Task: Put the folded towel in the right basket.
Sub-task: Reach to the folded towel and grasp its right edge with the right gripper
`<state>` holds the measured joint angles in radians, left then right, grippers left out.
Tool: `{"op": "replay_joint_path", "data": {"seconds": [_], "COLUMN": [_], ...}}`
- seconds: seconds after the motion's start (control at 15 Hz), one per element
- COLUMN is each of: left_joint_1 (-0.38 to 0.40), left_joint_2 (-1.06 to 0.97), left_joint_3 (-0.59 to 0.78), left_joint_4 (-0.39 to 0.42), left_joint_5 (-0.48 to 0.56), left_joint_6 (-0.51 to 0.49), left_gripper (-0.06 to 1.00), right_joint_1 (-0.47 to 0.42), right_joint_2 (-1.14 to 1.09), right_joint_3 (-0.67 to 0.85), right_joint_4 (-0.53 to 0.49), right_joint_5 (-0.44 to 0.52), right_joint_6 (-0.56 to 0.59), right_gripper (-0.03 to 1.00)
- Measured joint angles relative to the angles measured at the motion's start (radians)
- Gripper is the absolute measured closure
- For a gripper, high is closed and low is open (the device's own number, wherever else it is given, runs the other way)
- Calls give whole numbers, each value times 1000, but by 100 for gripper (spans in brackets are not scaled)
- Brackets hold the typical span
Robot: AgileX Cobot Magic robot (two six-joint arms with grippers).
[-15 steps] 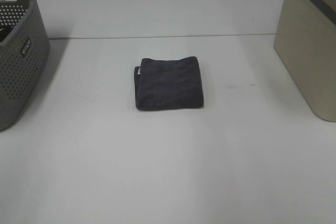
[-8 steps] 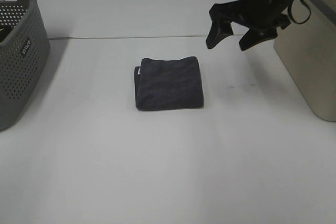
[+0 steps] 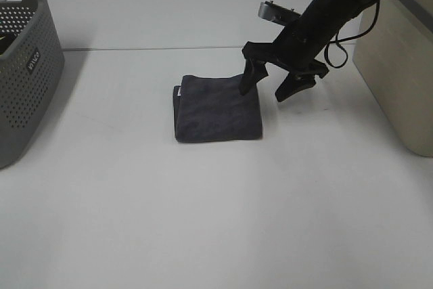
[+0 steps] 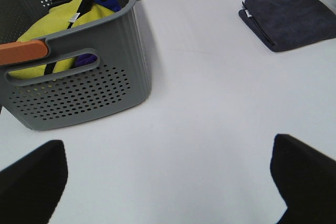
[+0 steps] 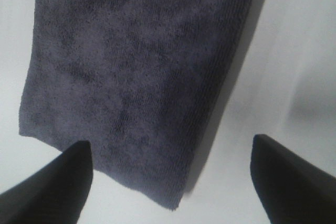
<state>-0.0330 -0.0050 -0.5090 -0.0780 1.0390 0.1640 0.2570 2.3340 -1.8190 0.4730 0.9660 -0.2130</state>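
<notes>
The folded towel (image 3: 218, 107) lies flat on the desk (image 3: 203, 221), well apart from the right basket (image 3: 399, 65); the jaws of the right arm (image 3: 331, 8) straddle its right edge, spread wide, gripping nothing. The left arm's jaws gape empty near the grey basket (image 4: 79, 82).

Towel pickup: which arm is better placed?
Right. The right gripper, open, hangs at the right edge of the towel, well apart from the right basket. The left gripper sits far off by the grey basket.
</notes>
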Motion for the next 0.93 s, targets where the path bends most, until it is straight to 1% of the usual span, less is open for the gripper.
{"op": "replay_joint_path", "data": {"seconds": [0.13,0.27,0.47,0.6,0.73,0.93], "left_joint_1": [0,0,0,0,0,0], "left_joint_2": [0,0,0,0,0,0], "left_joint_3": [0,0,0,0,0,0], "left_joint_4": [0,0,0,0,0,0], "left_joint_5": [0,0,0,0,0,0], "left_joint_6": [0,0,0,0,0,0], "left_gripper": [-4,-4,-4,-4,-4,-4], "right_joint_1": [0,0,0,0,0,0], "right_joint_2": [78,121,133,135,135,135], "right_joint_3": [-94,-134,-138,-138,-138,-138], "right_joint_4": [2,4,47,53,29,-10], "right_joint_5": [62,71,31,1,-16,-16], "right_joint_6": [0,0,-2,-9,-8,6], "right_gripper": [20,20,22,24,24,24]}}
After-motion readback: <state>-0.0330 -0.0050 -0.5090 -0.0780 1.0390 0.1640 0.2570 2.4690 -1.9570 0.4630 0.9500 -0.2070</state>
